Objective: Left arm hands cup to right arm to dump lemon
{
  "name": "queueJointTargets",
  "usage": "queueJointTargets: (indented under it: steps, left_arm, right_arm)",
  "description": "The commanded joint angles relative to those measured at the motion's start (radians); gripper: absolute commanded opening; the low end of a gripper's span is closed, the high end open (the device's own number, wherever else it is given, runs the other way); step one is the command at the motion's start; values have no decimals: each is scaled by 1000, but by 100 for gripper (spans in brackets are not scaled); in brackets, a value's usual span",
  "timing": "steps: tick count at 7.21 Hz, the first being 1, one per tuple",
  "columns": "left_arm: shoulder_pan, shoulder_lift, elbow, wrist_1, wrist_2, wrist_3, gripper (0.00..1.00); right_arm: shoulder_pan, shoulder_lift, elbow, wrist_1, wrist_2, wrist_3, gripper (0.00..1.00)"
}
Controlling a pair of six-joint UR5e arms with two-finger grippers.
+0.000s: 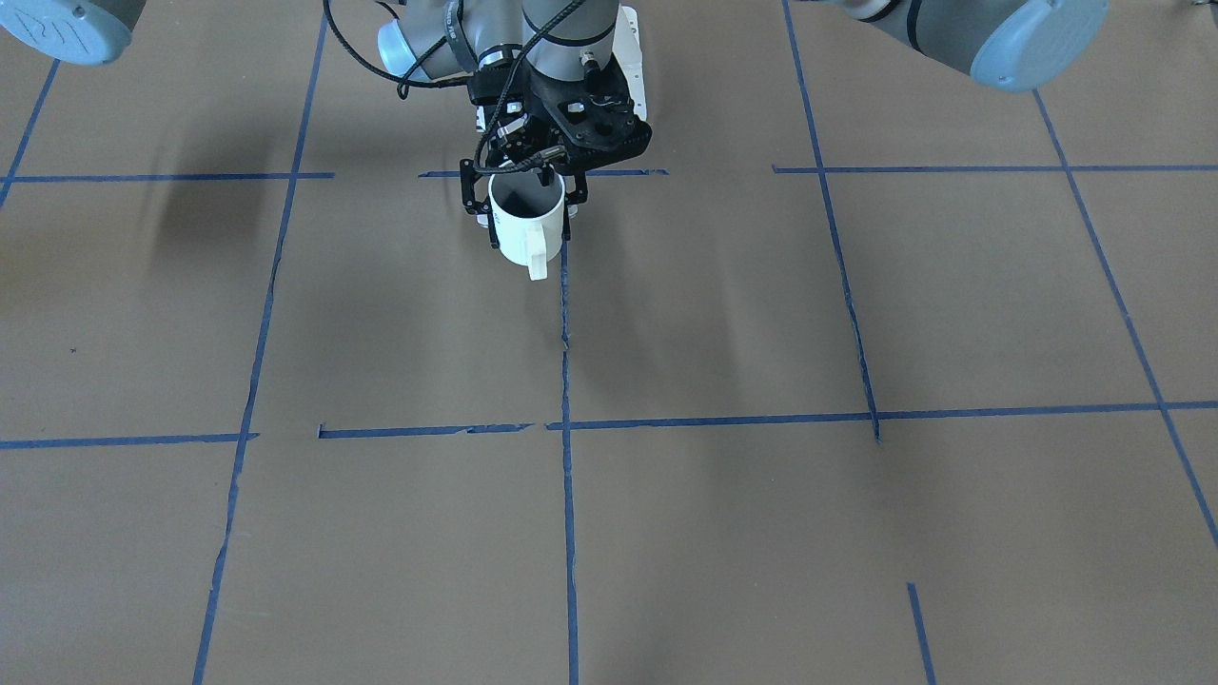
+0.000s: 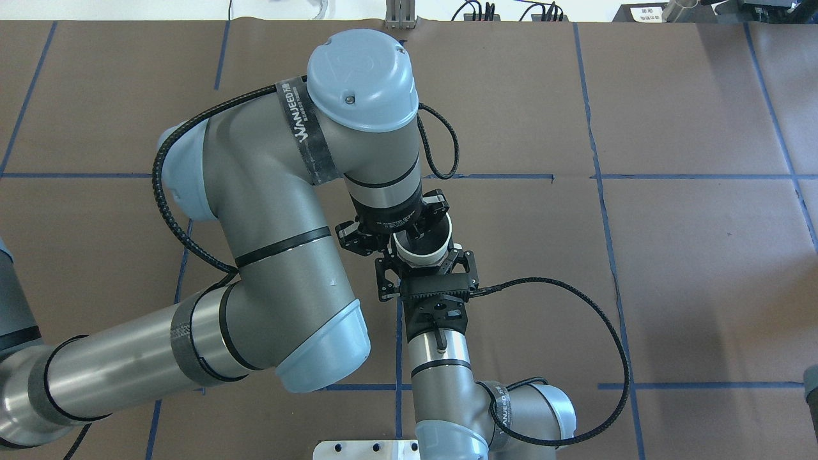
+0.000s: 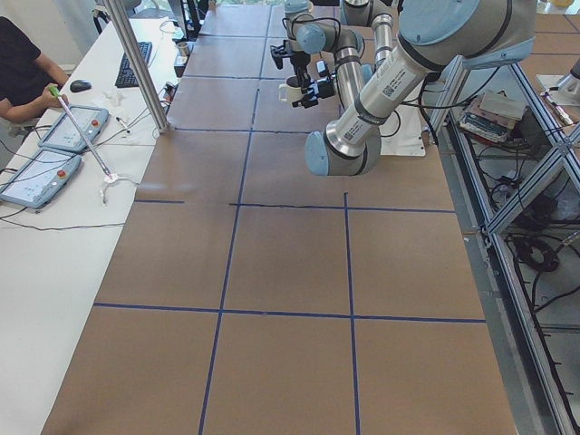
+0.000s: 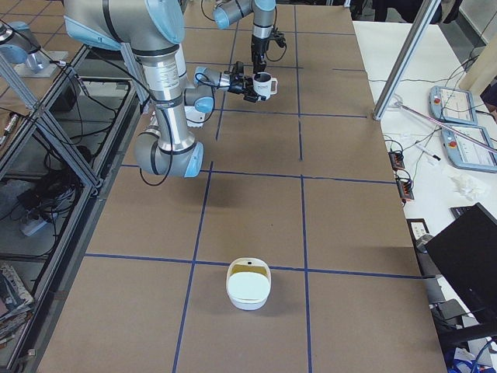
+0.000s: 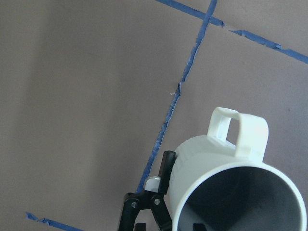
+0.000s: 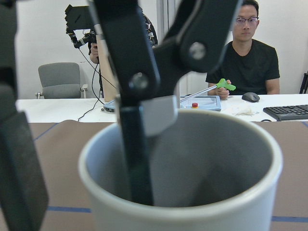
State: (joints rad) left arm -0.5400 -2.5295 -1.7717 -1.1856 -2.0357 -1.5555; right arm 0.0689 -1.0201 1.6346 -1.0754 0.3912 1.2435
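**Cup upright in mid-air between 2 grippers**

The cup (image 1: 520, 238) hangs upright above the table (image 1: 761, 533), mouth up. It is over the middle tape line (image 1: 568, 533) on the robot's side. Its handle (image 1: 539, 264) points away from the robot.

The right gripper (image 2: 423, 252) lies level, reaching out from the robot's side. It is closed around the cup's body with 1 finger on either flank. The left wrist view shows 1 of those fingers (image 5: 166, 166) lying against the white wall.

The left gripper (image 2: 397, 235) points straight down from above, and 1 of its fingers (image 6: 131, 154) dips inside the cup near the rim. Whether it pinches the wall I cannot tell. The cup's floor is hidden.

Well apart, toward the table's right end, sits a white container (image 4: 248, 286). A person (image 6: 246, 65) sits at a desk (image 6: 57, 108) across the table.
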Motion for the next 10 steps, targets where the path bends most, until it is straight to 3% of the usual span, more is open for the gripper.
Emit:
queueJointTargets:
  steps: [1,2,3,4,5,10]
  left_arm:
    - [0,0,0,0,0,0,25]
    - [0,3,-2,0,0,0,7]
    - [0,6,-5,3,2,0,0]
    - [0,8,-11,4,2,0,0]
    - [-2,12,-21,4,2,0,0]
    - [-27,15,-109,6,-1,0,0]
  right_arm:
    - [-1,0,4,0,0,1,9]
    - [-1,-1,10,0,-2,1,9]
    - [-4,-1,10,0,-3,1,32]
    - [-11,-3,2,-3,-2,-1,95]
    - [-14,-1,2,-1,-2,-1,100]
    - [-18,-21,-70,0,40,4,100]
